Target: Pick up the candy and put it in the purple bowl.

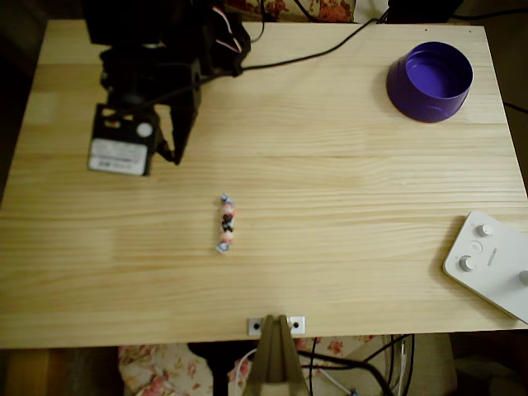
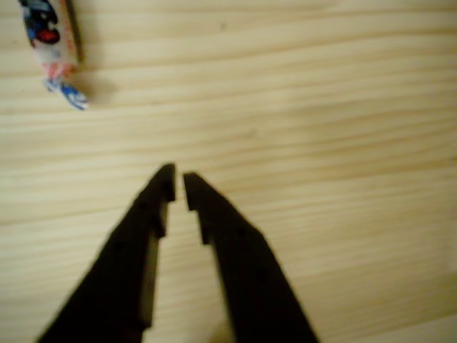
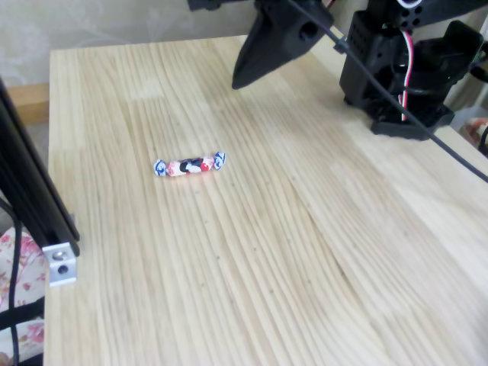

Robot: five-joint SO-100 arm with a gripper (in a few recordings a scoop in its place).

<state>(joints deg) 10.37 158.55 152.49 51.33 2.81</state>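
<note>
Arm: black, upper left of the overhead view. Gripper: fingers nearly closed, thin gap at tips, holding nothing, pointing down, lower centre of wrist view.

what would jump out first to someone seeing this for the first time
The purple bowl at the table's far right corner in the overhead view stands out most. The speckled candy lies alone mid-table. The black gripper hangs at upper left, nearly shut and holding nothing.
</note>
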